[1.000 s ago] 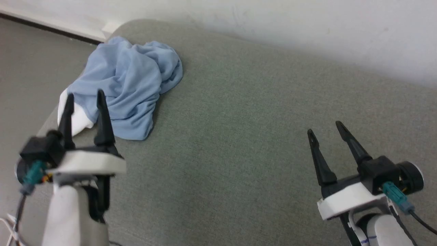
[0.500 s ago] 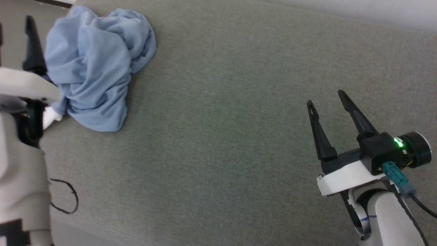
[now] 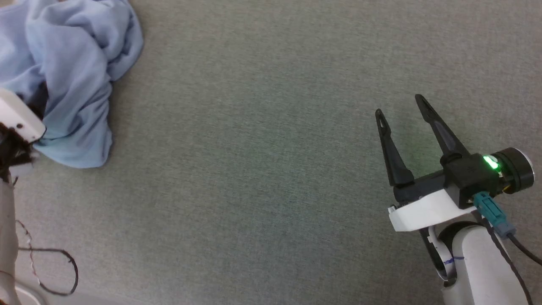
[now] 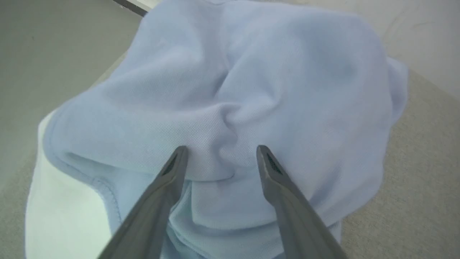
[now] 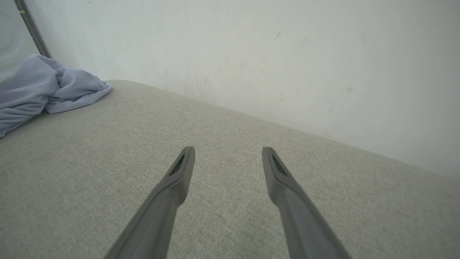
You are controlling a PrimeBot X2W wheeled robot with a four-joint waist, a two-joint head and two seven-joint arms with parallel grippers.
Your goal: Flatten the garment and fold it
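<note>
The garment (image 3: pixel 72 63) is a crumpled light blue heap at the far left of the grey surface. A white band (image 4: pixel 61 216) shows at its near left side. In the left wrist view my left gripper (image 4: pixel 220 151) is open, its tips against the heap with a raised fold of the garment (image 4: pixel 251 90) between them. The left arm's white housing (image 3: pixel 17 120) overlaps the heap's near side. My right gripper (image 3: pixel 398 105) hovers open and empty far to the right. In the right wrist view my right gripper (image 5: pixel 228 149) is over bare surface, the garment (image 5: pixel 36 86) far off at its left.
The grey fabric surface (image 3: pixel 254 169) stretches between the two arms. A white wall (image 5: pixel 287 54) runs along its far side. A black cable loop (image 3: pixel 63 271) hangs at the lower left. The floor (image 4: pixel 43 54) lies beyond the surface's left edge, close to the garment.
The head camera has tilted down, shifting the whole picture. My left gripper has moved forward from the heap's near edge onto it. The right gripper holds the same open pose.
</note>
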